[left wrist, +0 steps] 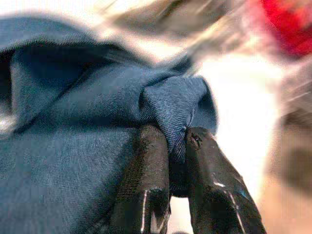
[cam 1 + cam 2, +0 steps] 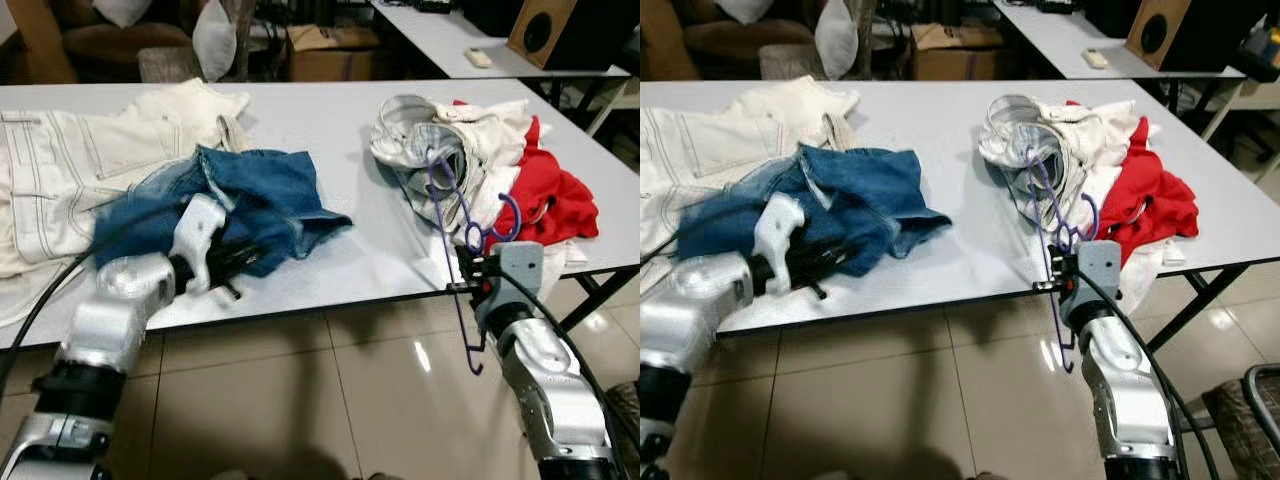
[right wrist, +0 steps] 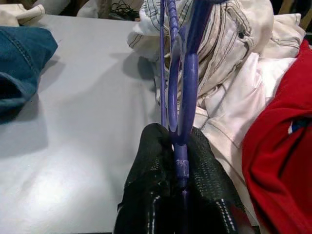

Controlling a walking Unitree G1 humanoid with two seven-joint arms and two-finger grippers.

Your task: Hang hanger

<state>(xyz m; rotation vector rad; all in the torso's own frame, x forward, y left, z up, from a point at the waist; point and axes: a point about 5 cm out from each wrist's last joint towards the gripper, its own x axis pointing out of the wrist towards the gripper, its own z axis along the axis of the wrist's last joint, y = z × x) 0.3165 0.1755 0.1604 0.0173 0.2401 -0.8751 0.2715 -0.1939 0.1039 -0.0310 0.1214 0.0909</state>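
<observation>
— How are the two arms posed?

— Both reach forward to the near edge of the white counter (image 2: 330,150). The left claw (image 2: 232,270) sits at the counter's front edge with its black fingers (image 1: 146,180) pinched on a fold of the blue denim garment (image 2: 260,195). The right claw (image 2: 468,272) is just off the counter's front edge, its fingers clamped narrow on the wire of the purple hanger (image 2: 450,215).

— Where does the hanger lie?

— It stands nearly upright in the right claw — the upper part rises against the heap of white clothes (image 2: 450,135), the lower end hangs below the counter edge over the tiled floor (image 2: 330,400). A red garment (image 2: 550,195) lies touching the white heap, on the robot's right side of it.

— What do the wrist views add?

— The left wrist view shows the denim fold bunched between the two fingertips, though the background is blurred. The right wrist view shows the purple wires (image 3: 178,87) running straight up from between the closed pads (image 3: 151,165), with the white clothes just behind them.

— And the head views?

— They take in a cream garment (image 2: 70,160) spread at the counter's left, partly under the denim, and a second counter (image 2: 450,40) beyond carrying a wooden speaker box (image 2: 545,30).
</observation>
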